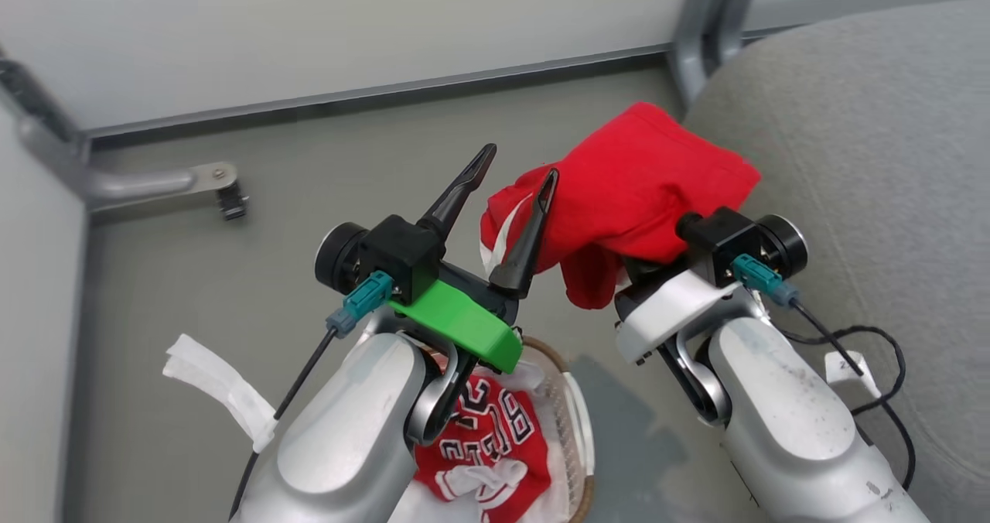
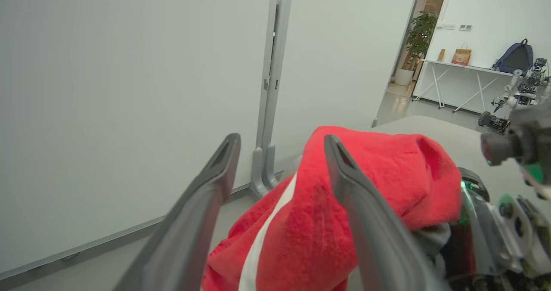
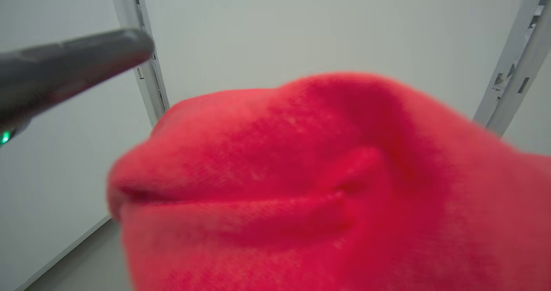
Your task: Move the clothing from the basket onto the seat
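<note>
Left gripper (image 1: pixel 520 162): fingers spread wide, nothing between them. Its right-hand finger lies against the near edge of the garment (image 1: pixel 642 182) without clamping it.

Right gripper (image 1: pixel 721 235): fingers pressed together and buried in the garment, which hangs from them clear of the floor.

Garment: plain red with a white stripe. It sits just right of my left gripper and drapes over my right one, with its far edge over the rounded rim of the seat (image 1: pixel 866 159). I cannot tell whether cloth and cushion touch.

Jersey (image 1: pixel 487 446): red with black-and-white lettering. It lies in the basket (image 1: pixel 576 415) directly below my left forearm.

Around:
- A white cloth strip (image 1: pixel 213 380) sticks out left of that forearm.
- A black cable (image 1: pixel 882 353) loops on the seat right of my right wrist.
- Ahead of both grippers are grey floor and pale partition panels, with a post (image 1: pixel 708 20) at the seat's far corner.
- Far left of my left gripper, a metal foot (image 1: pixel 155 182) carries a small caster (image 1: pixel 232 202).
- Past the partition, the left wrist view shows a plant (image 2: pixel 419 32), a white table (image 2: pixel 465 69) with a backpack (image 2: pixel 514 58), and another robot (image 2: pixel 523 84).

Hidden or unclear:
- My forearm covers most of the basket, and the frame cuts off its near end.
- The jersey lettering is partly covered and unreadable.
- The right wrist view is blurred red cloth at close range, so I cannot see the pads.
- A dark finger of my left gripper crosses that view's upper left corner.
</note>
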